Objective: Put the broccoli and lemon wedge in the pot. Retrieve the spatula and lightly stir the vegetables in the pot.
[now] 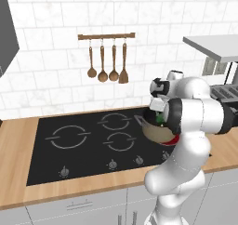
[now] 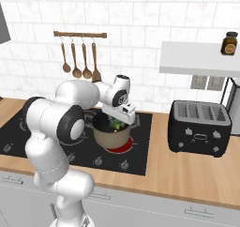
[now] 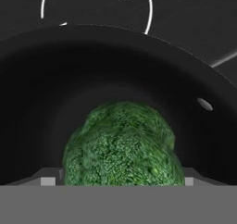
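A: Broccoli [image 3: 122, 146], where is it rn?

B: Between my fingers, right at the pot [image 2: 111, 134] mouth. In the hand view it sits low, w/ the dark inner wall of the pot curving around behind it. My gripper [image 2: 117, 121] hangs just over the rim on the right base view; a bit of green shows under it.

A: Fingers?

B: Tips barely show either side of the floret, so I judge they're clamped on it, holding it.

A: How to do this step well?

B: Stay centred over the opening, go a bit lower so it doesn't bounce off the rim, then let go and lift straight up. Burner [image 2: 123, 149] under the pot glows red, so no lingering.

A: Look of it?

B: Dark green, bumpy crown, rounded clump. Stem hidden. Lemon wedge: can't spot it.
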Robot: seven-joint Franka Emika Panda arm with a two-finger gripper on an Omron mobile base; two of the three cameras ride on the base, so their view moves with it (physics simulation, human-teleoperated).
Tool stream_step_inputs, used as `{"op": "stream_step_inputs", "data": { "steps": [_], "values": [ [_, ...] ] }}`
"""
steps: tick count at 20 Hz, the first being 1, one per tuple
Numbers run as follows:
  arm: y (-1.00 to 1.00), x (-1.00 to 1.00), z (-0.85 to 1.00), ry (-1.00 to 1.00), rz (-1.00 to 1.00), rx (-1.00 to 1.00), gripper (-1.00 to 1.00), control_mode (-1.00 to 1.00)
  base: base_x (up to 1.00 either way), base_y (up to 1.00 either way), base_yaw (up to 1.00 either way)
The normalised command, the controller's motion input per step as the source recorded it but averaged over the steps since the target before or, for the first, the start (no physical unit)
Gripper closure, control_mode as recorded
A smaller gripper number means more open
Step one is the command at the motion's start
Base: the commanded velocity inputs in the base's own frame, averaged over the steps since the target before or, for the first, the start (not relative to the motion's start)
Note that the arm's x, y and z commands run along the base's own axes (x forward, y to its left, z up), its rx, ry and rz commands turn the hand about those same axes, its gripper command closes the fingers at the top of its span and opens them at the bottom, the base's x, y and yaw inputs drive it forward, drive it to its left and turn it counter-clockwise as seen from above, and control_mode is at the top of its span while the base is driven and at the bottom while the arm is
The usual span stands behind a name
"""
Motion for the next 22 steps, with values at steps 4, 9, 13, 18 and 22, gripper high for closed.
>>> {"op": "stream_step_inputs", "data": {
  "steps": [4, 9, 13, 18, 22],
  "values": [
    [0.02, -0.28, 0.00, -0.04, 0.01, 0.00, -1.00, -1.00, 0.00, 0.00, 0.00],
    [-0.04, -0.22, 0.16, -0.04, 0.00, 0.00, -1.00, -1.00, 0.00, 0.00, 0.00],
    [0.00, -0.16, 0.35, -0.07, 0.01, 0.00, -1.00, -1.00, 0.00, 0.00, 0.00],
    [0.00, -0.32, 0.85, -0.12, 0.02, 0.00, -1.00, -1.00, 0.00, 0.00, 0.00],
    [0.53, -0.29, 0.98, -0.16, 0.08, -0.02, -1.00, -1.00, 0.00, 0.00, 0.00]
  ]
}}
